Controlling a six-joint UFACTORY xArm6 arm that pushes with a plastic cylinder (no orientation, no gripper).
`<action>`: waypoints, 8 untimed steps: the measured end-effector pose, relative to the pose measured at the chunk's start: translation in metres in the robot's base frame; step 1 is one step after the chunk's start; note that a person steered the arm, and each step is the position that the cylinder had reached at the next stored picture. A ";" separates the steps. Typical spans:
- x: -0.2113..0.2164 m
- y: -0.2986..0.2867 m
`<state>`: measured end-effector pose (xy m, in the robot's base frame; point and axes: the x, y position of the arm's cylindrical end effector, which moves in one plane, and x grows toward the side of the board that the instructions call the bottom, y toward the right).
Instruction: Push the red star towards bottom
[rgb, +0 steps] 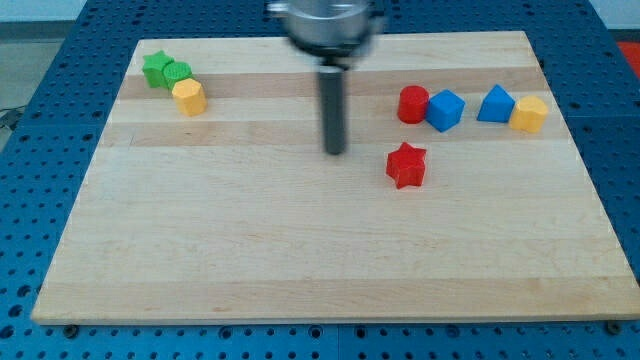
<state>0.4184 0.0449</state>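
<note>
The red star (406, 165) lies on the wooden board (300, 250), right of the middle. My tip (335, 152) is at the end of the dark rod, near the board's middle. It stands to the left of the red star and a little above it in the view, apart from it by a clear gap. It touches no block.
A red cylinder (413, 104) and a blue cube (445, 110) sit above the star. A blue block (495, 104) and a yellow block (529, 114) lie further right. A green star (155, 68), a green block (177, 73) and a yellow hexagon (188, 97) cluster at the top left.
</note>
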 end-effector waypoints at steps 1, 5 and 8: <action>0.009 0.044; 0.071 0.124; 0.005 0.179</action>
<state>0.4234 0.2237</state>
